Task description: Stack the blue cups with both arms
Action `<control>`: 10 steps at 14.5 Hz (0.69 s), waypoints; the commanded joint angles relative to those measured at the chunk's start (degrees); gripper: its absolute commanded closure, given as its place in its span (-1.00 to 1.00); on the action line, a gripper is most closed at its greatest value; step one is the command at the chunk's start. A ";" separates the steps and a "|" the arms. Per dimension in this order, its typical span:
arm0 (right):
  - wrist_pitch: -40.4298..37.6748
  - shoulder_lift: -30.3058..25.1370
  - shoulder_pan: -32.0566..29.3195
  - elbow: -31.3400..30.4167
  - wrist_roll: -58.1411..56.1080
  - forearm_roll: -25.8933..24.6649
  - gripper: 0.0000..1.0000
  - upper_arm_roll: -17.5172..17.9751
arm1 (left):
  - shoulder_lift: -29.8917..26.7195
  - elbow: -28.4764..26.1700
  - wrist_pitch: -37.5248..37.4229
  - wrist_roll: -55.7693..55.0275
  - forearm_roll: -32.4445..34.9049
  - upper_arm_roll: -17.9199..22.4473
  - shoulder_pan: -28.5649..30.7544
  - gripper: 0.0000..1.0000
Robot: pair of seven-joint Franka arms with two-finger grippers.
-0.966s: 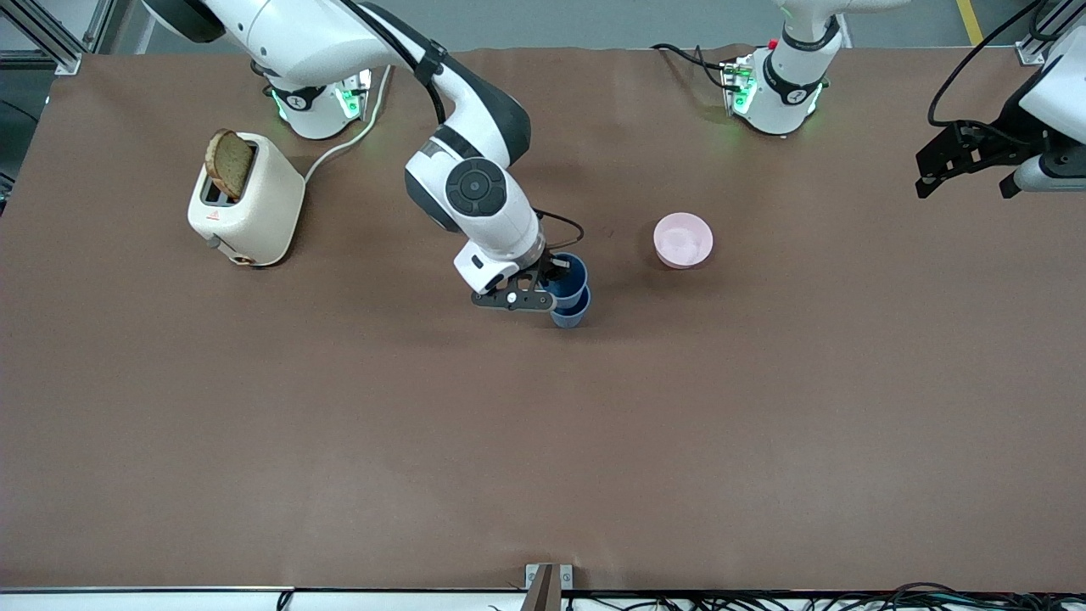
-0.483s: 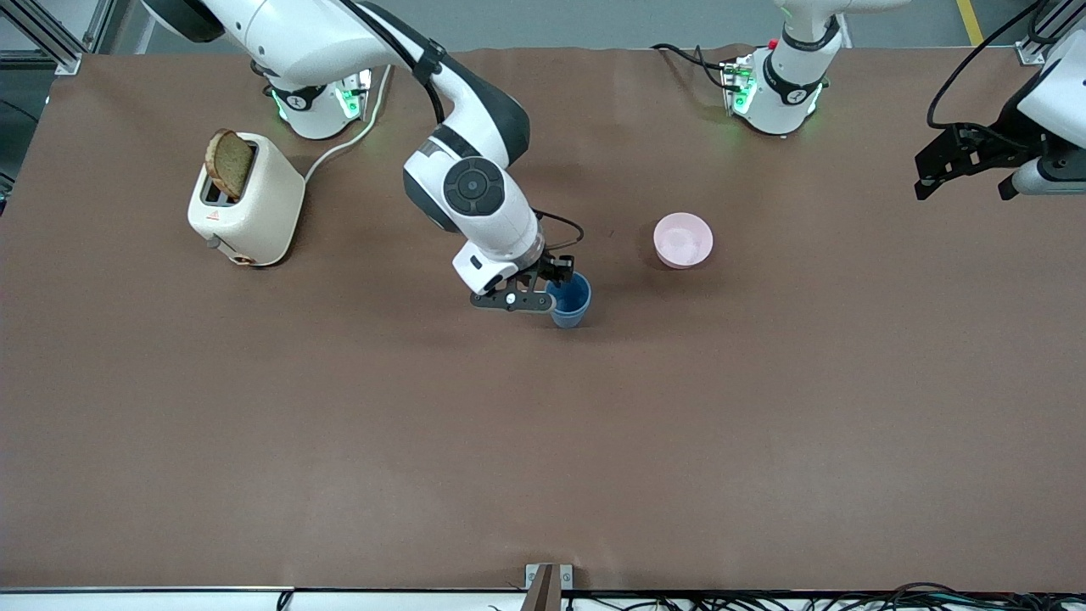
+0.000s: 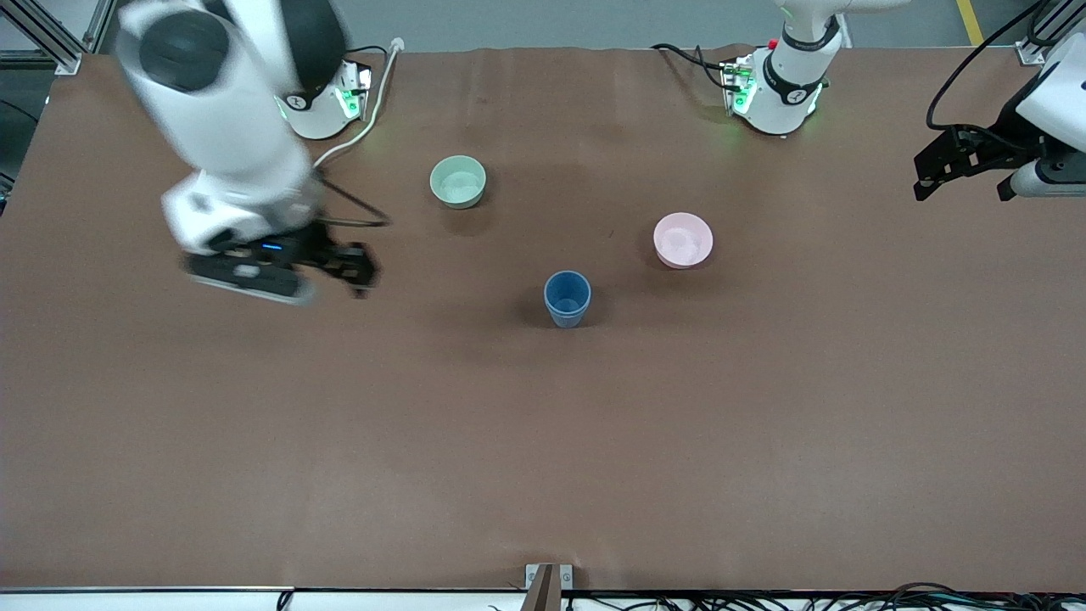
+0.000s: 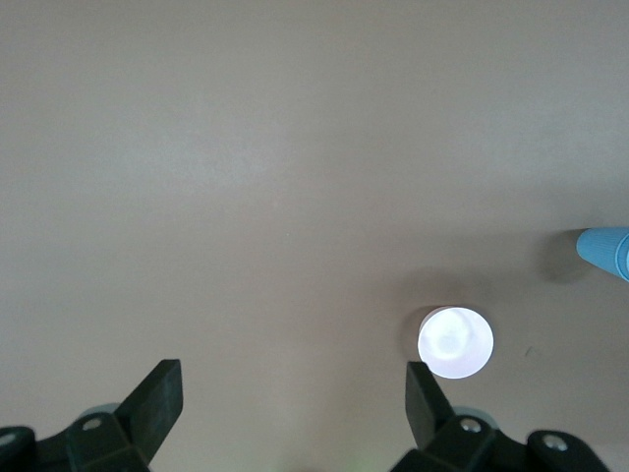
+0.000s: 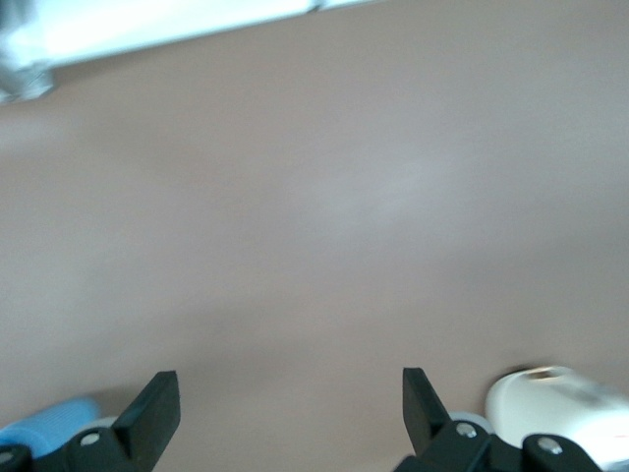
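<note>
Two blue cups [image 3: 567, 298] sit nested mid-table, well apart from both pincers. Right gripper [image 3: 361, 271], wide open, and left gripper [image 3: 967, 165], wide open, should retreat without brushing them.

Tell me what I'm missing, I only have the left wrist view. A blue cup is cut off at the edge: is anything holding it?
Observer: No. The front view shows the blue cups standing upright as one, free of both grippers.
Operator: Where is the right gripper?
Observer: The right gripper is open and empty, over the table toward the right arm's end, near a toaster.
Operator: And what is my left gripper over?
Observer: The left gripper waits over the left arm's end of the table, well apart from the cups.
</note>
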 commanded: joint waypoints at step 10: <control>-6.15 -8.29 -0.17 -4.40 -34.90 9.52 -1.00 -27.33 | 0.43 1.33 -1.13 0.91 -1.02 0.13 0.47 -1.00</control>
